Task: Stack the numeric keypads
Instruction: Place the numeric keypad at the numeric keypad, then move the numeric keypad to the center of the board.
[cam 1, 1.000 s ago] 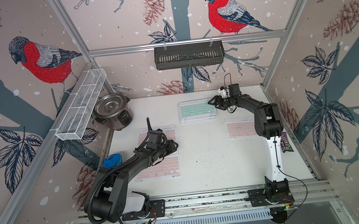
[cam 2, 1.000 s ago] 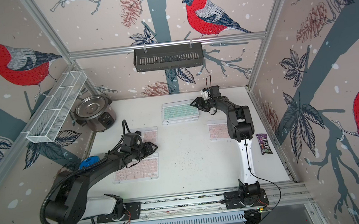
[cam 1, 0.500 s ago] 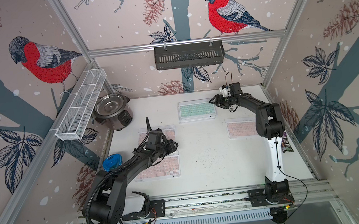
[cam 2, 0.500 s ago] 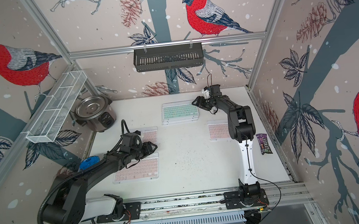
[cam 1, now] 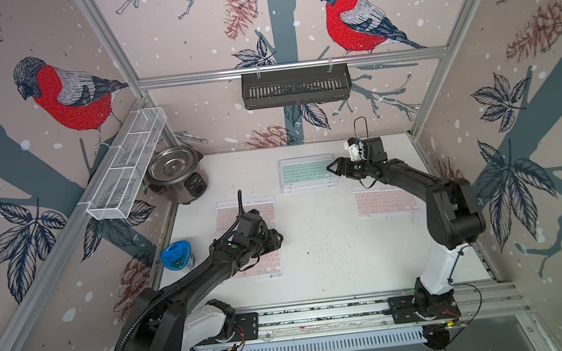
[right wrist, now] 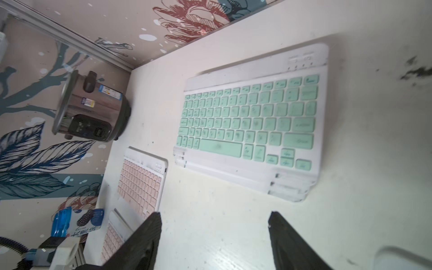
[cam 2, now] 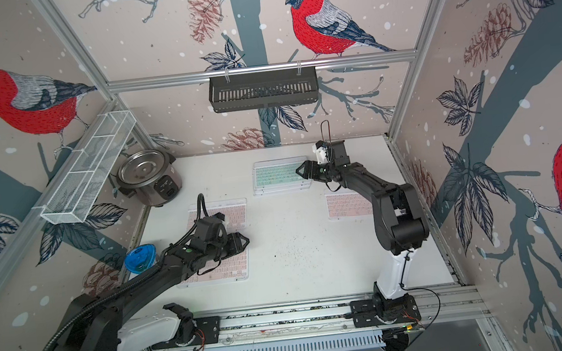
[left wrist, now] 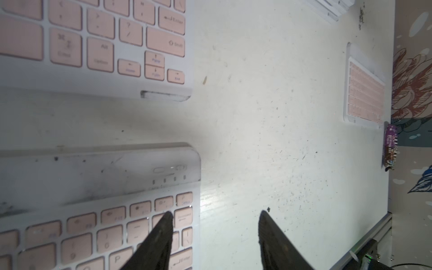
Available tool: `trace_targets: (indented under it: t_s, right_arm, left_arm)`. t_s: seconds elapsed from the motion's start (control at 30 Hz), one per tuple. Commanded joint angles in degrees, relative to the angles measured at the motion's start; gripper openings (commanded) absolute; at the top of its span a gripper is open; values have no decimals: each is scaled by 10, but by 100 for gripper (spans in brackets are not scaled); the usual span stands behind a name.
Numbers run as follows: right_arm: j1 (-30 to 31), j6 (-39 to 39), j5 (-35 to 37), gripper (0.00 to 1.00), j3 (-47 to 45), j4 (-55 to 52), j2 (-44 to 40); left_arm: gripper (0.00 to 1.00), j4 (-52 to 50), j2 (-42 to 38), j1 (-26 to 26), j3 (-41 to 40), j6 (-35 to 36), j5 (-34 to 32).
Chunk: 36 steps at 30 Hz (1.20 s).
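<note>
Jaws standing apart, the left gripper [left wrist: 216,212] is hovering over the near pink keypad [left wrist: 70,233]'s corner, while the right gripper [right wrist: 214,214], jaws also apart, is hanging near the mint-topped keypad stack [right wrist: 250,121], a 2nd pink keypad [left wrist: 93,35] and a 3rd pink keypad [cam 1: 385,201] lying singly on the white table [cam 1: 334,266].

Bullfinch wallpaper [cam 1: 68,95] on three walls — white, apparently grimy tabletop [cam 1: 332,248].

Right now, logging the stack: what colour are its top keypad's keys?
Mint green; the top keypad shows best in the right wrist view.
</note>
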Motion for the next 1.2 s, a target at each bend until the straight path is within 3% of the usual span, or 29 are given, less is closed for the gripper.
trace_targets:
  t_s: [0.0,0.23,0.47,0.9,1.17]
  right_arm:
    - [5,60,-12,74,-99,94,-63]
    - [26,63,-1,75,-249,84,-200]
    - [16,57,8,77,-295,39,-282]
    - [-4,68,2,77,-306,30,-323]
    - [-21,76,5,77,-325,29,-339]
  left_arm:
    - [58,-8,-5,-7,-19,-24,-17]
    - [58,14,25,-11,-34,-21,-15]
    - [58,78,75,-36,-38,-30,-3]
    - [58,148,217,-100,40,-30,6]
    - [57,193,328,-164,128,-45,32]
